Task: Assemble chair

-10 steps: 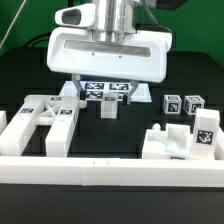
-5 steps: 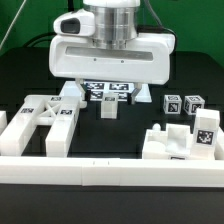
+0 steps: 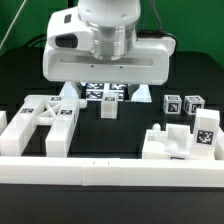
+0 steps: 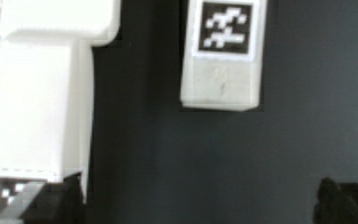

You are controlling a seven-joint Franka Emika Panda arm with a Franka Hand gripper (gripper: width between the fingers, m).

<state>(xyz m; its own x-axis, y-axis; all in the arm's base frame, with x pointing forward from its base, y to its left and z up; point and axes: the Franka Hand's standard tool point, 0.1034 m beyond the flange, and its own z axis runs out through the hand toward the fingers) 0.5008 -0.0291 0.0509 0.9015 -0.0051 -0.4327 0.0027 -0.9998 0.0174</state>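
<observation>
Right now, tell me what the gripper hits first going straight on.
The gripper probably meets bare table first; one finger sits close to the frame leg, depth unclear.

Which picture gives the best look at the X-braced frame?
The exterior view. The frame lies there whole, at that view's left, with its cross brace and tags plain to see. The wrist view shows a tagged white block and a long white bar up close; whether that bar belongs to the frame I cannot tell.
</observation>
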